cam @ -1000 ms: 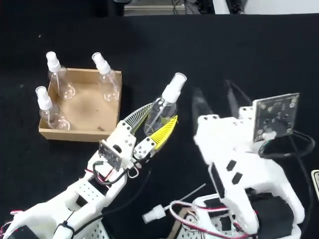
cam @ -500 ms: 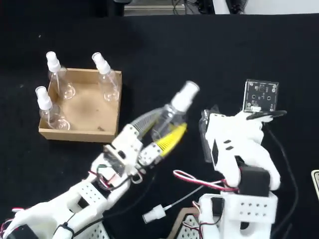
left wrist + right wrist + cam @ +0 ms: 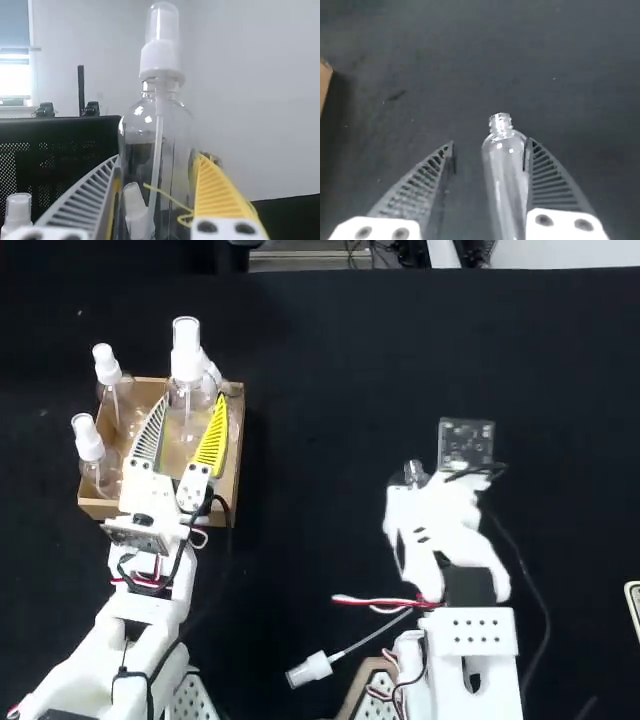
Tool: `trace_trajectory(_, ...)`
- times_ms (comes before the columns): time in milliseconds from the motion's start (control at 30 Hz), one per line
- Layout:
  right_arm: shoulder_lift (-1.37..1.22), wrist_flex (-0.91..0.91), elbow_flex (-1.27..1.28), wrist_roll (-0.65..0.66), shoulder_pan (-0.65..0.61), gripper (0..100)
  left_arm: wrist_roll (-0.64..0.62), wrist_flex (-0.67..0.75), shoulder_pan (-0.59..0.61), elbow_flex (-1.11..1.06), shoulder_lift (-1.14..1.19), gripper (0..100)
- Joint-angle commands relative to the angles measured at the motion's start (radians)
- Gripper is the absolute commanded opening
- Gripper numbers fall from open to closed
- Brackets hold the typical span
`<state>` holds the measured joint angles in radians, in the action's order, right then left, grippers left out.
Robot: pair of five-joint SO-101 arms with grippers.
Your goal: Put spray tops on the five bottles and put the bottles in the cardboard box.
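**Capped bottle held over the box, one bare bottle to go**

By the near edge of the tabletop (image 3: 330, 360), a loose spray top (image 3: 308, 672) is seen lying on its side. Its thin tube is pointed toward the right arm.

A bit farther in, the right gripper (image 3: 490, 145) is seen part way open. A bare bottle (image 3: 504, 165) is set between its jaws, with the neck pointed away from the wrist. One finger is touched by this bottle and a gap is seen at the other. It is likely not squeezed, though that is hard to tell.

Farther off, toward the left edge, a capped bottle (image 3: 185, 390) is gripped tight by the left gripper (image 3: 190, 415). It is held upright, long axis up and down, over the cardboard box (image 3: 92, 506), close to the box's right wall. The box lies right under the jaws, so a straight move down seems to be what is needed. The left arm is the nearer one to the box.

The capped bottle is still held clear of the box floor. Three box bottles (image 3: 88, 440) are stood inside. The one at the far right corner is half hidden behind the capped bottle.
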<state>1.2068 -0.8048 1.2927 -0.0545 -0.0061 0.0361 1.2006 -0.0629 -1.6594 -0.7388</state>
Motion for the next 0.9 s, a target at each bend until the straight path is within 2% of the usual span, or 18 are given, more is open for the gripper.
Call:
trace_trajectory(0, 0.015, 0.034, 0.005, 0.002, -0.051, 19.4, -0.014, -0.060, 0.018, 0.005, -0.009, 3)
trace_trajectory(167, 0.015, 0.032, 0.008, 0.002, -0.049, 19.4, -0.048, -0.433, 0.031, 0.193, -0.008, 3)
trace_trajectory(233, 0.015, 0.028, 0.012, 0.003, -0.046, 19.4, -0.126, -0.486, 0.035, 0.229, -0.011, 3)
trace_trajectory(300, 0.015, 0.031, 0.022, 0.003, -0.046, 19.4, -0.167, -0.440, 0.031, 0.206, -0.021, 3)
trace_trajectory(433, 0.015, 0.032, 0.028, 0.003, -0.046, 19.4, -0.167, -0.252, 0.031, 0.101, -0.009, 3)
trace_trajectory(567, 0.015, 0.032, 0.027, 0.003, -0.048, 19.4, -0.167, -0.123, 0.035, -0.022, -0.021, 3)
trace_trajectory(700, 0.015, 0.034, 0.025, 0.003, -0.051, 19.4, -0.170, -0.043, 0.087, -0.012, -0.023, 3)
trace_trajectory(867, 0.015, 0.034, 0.027, 0.003, -0.048, 19.4, -0.169, 0.242, 0.166, 0.028, -0.023, 3)
